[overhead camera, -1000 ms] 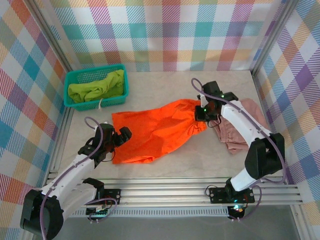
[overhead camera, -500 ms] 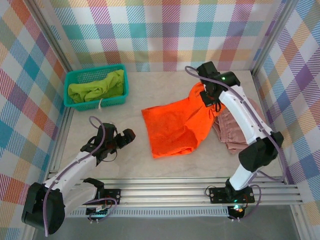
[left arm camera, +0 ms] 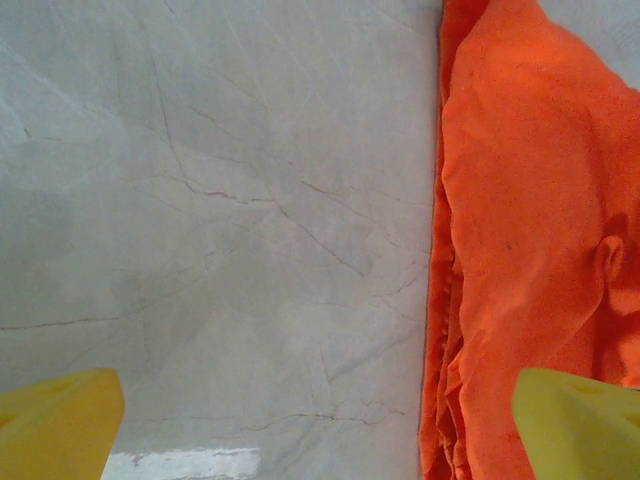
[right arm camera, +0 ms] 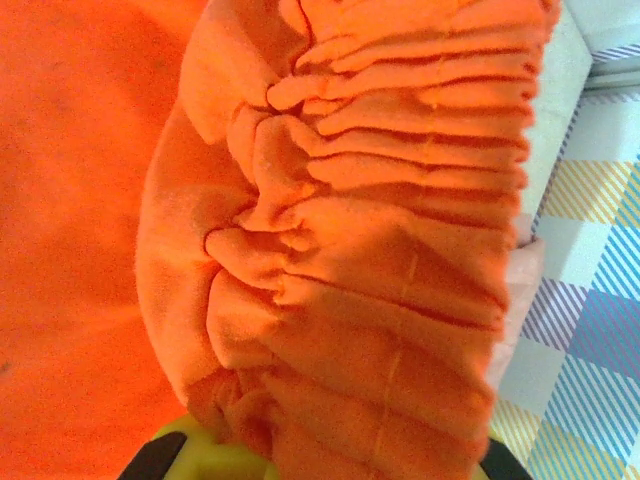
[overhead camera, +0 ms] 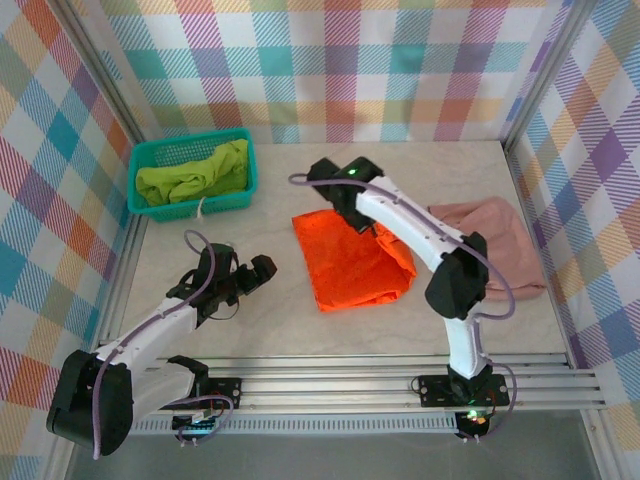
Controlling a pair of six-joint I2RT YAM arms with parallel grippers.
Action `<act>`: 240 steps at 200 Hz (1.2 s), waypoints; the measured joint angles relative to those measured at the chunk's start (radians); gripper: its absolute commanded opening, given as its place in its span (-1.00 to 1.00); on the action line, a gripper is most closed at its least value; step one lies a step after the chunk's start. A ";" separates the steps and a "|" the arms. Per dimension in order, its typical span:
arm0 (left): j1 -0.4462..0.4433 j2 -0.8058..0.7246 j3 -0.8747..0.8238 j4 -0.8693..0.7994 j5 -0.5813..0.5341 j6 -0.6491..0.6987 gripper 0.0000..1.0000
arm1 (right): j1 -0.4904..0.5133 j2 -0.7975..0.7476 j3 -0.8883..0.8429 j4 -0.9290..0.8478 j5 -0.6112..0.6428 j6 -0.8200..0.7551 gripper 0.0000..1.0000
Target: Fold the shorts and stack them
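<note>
Shorts of three colours were spread across the scene, all thin, soft cloth that would be light to lift, limp once off the surface, and likely to drape and slide out of a fold unless pinched through every layer. The gathered waist or a hem corner looked the surest place to take hold.

At the far left the lime green shorts (overhead camera: 195,175) lay crumpled in the teal mesh basket (overhead camera: 190,209), not yet folded. Nearer the front, the left gripper (overhead camera: 258,272) hung low over the bare marble-patterned table (overhead camera: 260,330) with its yellow fingertips (left arm camera: 62,420) spread wide and nothing between them, just beside the left edge of the orange cloth.

In the middle the orange shorts (overhead camera: 355,262) lay as a rough doubled rectangle, rumpled, with uneven edges. The right gripper (overhead camera: 358,218) reached across to their far edge. In its wrist view the puckered elastic waistband (right arm camera: 400,250) bunched right at the fingers, so it appeared clamped on that band.

At the right the dusty pink shorts (overhead camera: 495,235) sat flat and folded, with one edge beneath the right arm
</note>
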 measured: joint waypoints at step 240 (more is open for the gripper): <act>-0.146 0.455 0.555 0.213 0.233 -0.223 0.96 | -0.364 -0.506 -1.012 0.989 -1.268 0.489 0.99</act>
